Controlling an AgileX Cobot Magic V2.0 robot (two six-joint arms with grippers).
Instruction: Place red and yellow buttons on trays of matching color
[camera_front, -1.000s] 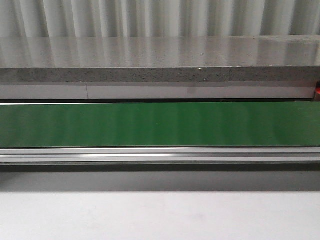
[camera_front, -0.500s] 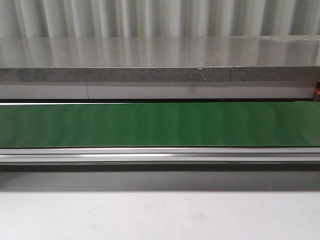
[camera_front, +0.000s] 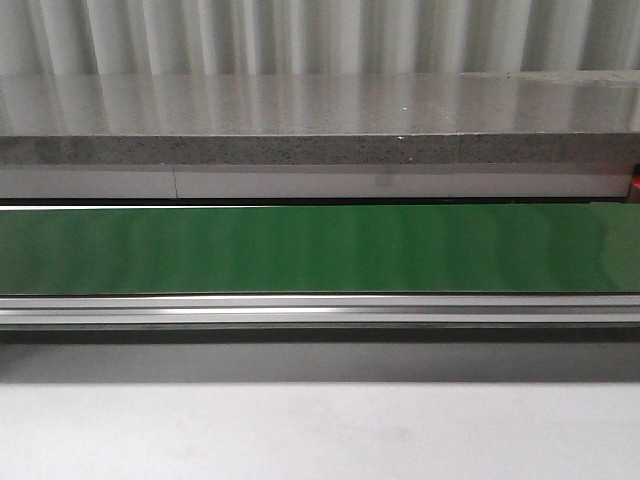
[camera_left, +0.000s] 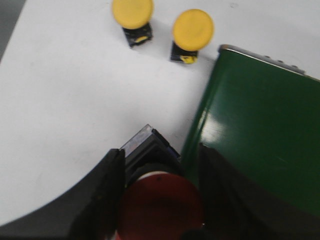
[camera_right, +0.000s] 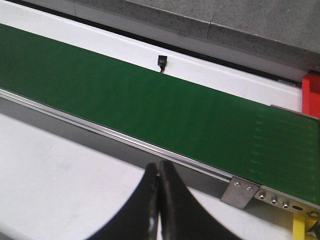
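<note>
The left hand (camera_left: 159, 200) is clamped on a red button (camera_left: 160, 207): in the left wrist view its two dark fingers (camera_left: 102, 195) stand on either side of the round red cap, with the button's dark body showing just above the cap between them. The button is held at the end of the green conveyor belt (camera_left: 260, 130), right beside the belt's edge, over the white table (camera_left: 65, 100). Two yellow buttons (camera_left: 132, 12) (camera_left: 193, 29) stand on the table beyond the belt's end, close to each other and well apart from the held one. The right hand (camera_right: 159, 200) has its fingers pressed together with nothing between them, hovering over the table on the near side of the belt. A red shape (camera_right: 311, 92) shows at the far side of the belt's other end and a strip of yellow (camera_right: 302, 227) at the near side of it; these may be the trays, but too little shows to be sure. The front view shows only the belt and the grey ledge (camera_front: 320, 120) behind it, with no button on the belt. I judge the step in hand to be carrying the red button to the belt. The next move calls for lowering it upright onto the belt well inside the edge, then parting the fingers cleanly so the cap does not tip.
</note>
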